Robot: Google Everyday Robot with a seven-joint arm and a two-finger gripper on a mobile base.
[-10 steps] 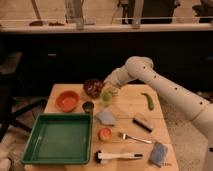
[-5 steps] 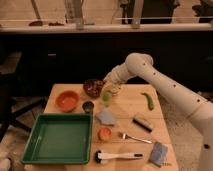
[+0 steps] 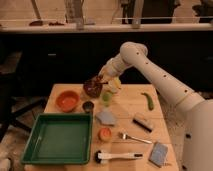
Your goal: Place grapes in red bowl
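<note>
The red bowl (image 3: 67, 100) is bright orange-red and sits on the wooden table (image 3: 125, 107) at the left, behind the green tray. A darker maroon bowl (image 3: 92, 88) stands just right of it. My gripper (image 3: 102, 79) hangs over the right rim of the maroon bowl, reaching in from the right. I can make out the grapes, a dark red bunch. They are in the maroon bowl, right under and in my closed gripper.
A green tray (image 3: 59, 138) fills the front left. A small dark cup (image 3: 88, 106), a green cup (image 3: 106, 97), a grey cloth (image 3: 106, 118), an orange cup (image 3: 104, 133), a fork (image 3: 133, 138), a green pod (image 3: 148, 100), a brush (image 3: 118, 156) and a blue sponge (image 3: 159, 153) lie around.
My gripper has risen a little and shifted slightly left over the maroon bowl's rim. The grapes have come up a little with it. Nothing else on the table has moved.
</note>
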